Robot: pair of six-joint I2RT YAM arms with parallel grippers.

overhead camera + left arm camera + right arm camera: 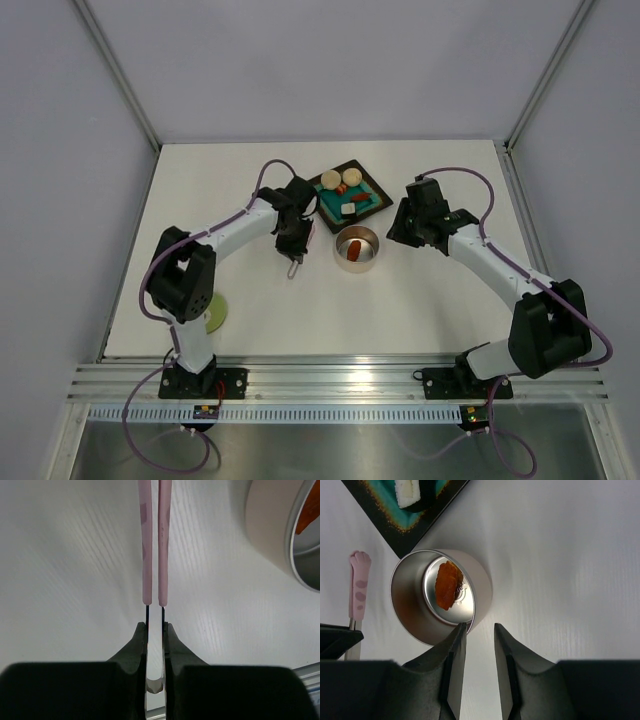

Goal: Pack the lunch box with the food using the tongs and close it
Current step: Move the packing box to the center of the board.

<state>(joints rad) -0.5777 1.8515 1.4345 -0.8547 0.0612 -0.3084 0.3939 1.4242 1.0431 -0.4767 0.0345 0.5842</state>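
The lunch box (356, 247), a small round steel tin, stands open in front of the tray with one red-orange piece (448, 584) of food inside. More food lies on the teal tray (372, 203): beige balls (329, 180), a red-orange bit (342, 189) and a white block (349, 209). My left gripper (155, 625) is shut on the pink tongs (154, 555), left of the tin (267, 530). My right gripper (480, 627) is open and empty, its left fingertip by the tin's rim (402, 612). The tongs' paw-shaped tip (359, 582) shows beside the tin.
The pale green lid (214, 316) lies at the near left, partly hidden behind the left arm's base. The tray's dark corner (407, 530) sits just beyond the tin. Grey walls enclose the white table on three sides.
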